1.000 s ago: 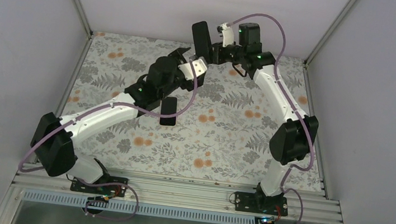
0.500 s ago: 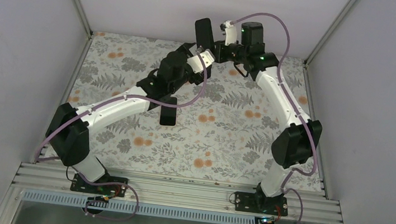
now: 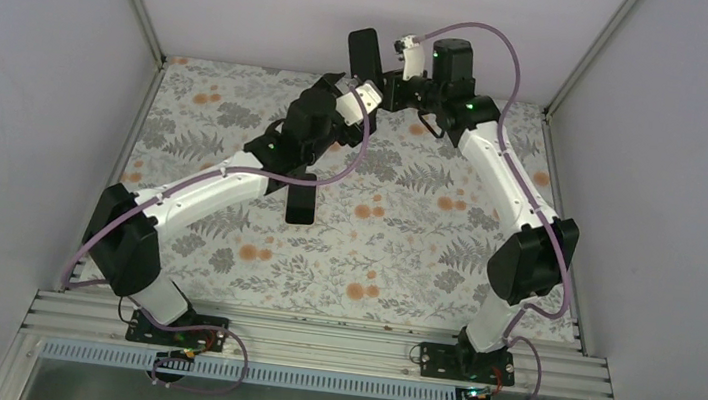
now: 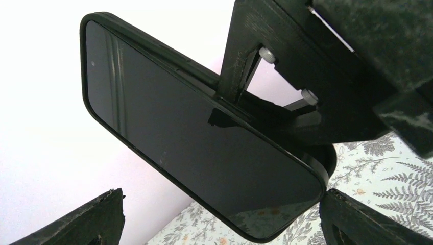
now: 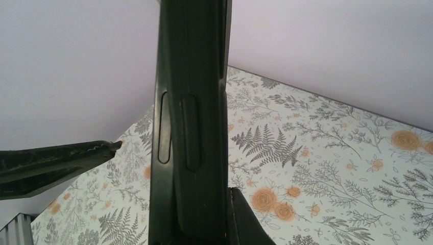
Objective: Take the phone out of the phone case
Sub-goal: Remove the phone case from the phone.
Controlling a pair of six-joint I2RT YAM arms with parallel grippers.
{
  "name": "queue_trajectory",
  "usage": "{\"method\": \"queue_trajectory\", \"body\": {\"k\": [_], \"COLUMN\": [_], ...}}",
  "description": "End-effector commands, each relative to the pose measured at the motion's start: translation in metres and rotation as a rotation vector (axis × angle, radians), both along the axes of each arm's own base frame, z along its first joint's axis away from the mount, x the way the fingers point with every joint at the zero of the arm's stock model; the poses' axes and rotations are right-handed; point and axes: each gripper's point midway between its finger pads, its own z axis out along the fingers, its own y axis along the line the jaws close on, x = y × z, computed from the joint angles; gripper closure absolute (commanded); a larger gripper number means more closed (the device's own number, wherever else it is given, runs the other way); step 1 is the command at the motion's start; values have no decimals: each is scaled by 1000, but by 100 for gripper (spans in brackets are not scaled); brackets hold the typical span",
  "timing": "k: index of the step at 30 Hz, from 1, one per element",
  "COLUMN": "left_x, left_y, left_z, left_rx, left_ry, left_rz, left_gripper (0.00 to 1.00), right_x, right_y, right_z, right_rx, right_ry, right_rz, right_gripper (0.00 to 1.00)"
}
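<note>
Right now the left pincer (image 3: 347,88) stands spread wide, its dark fingertips (image 4: 97,219) at the lower corners of its own wrist view with nothing between them. Just ahead of it, slightly above, hangs the phone (image 4: 194,148), its glossy screen turned toward that pincer. The phone is partly out of its black case (image 5: 186,127), which stands off behind it. On the phone's far side the right pincer (image 3: 376,80) is pressed together on it, pinching front and back near one long edge and holding it tilted in the air, well above the counter (image 3: 406,236). Back toward the arm bases, a dark flat slab (image 3: 302,200) lies on the counter; what it is I cannot tell.

By my reading, the step in hand is the approach: one arm presents, the other arrives, and the case is already partly pried loose. The next move calls for the left pincer to come in on a free corner, clear of the right fingers. It should catch the case lip rather than the glass, then peel while the right grip holds firm.
</note>
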Motion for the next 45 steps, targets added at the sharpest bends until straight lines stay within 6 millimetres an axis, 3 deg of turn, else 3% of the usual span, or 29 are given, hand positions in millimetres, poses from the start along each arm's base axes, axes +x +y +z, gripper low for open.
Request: {"method": "queue_trajectory", "body": {"k": [1,6,13,18,20,25,30,35,40,45], "left_x": [2,0,16,30,28,0,-29,-48,-51,-57], "left_y": [-1,-9,-1,27,49,106,137,139,134,132], "left_z": [32,29,18,21,27,72,102,116,126,130], "left_rx": [-99,-119,-104,-82,-62,-35,-12,3,7,7], "left_ry": [-24,16,8,-65,-150,-468,-734,-884,-936,-983], "left_rz": [3,-37,56,243,338,514,648,691,713,734], "left_gripper": [7,6,9,14,16,31,46,58,71,77], "right_x": [-11,-12,-16,-18,-19,-22,-34,-41,-47,-42], "right_y": [7,12,15,13,12,8,18,24,27,27], "right_z": [24,22,24,25,26,21,15,6,-2,-13], "right_rx": [37,34,34,28,30,51,82,91,92,74], "right_ry": [-60,-59,-60,-62,-63,-27,24,58,83,95], "right_rz": [38,49,61,52,51,76,191,246,289,275], "right_gripper": [97,97,97,97,97,97,97,97,97,97]}}
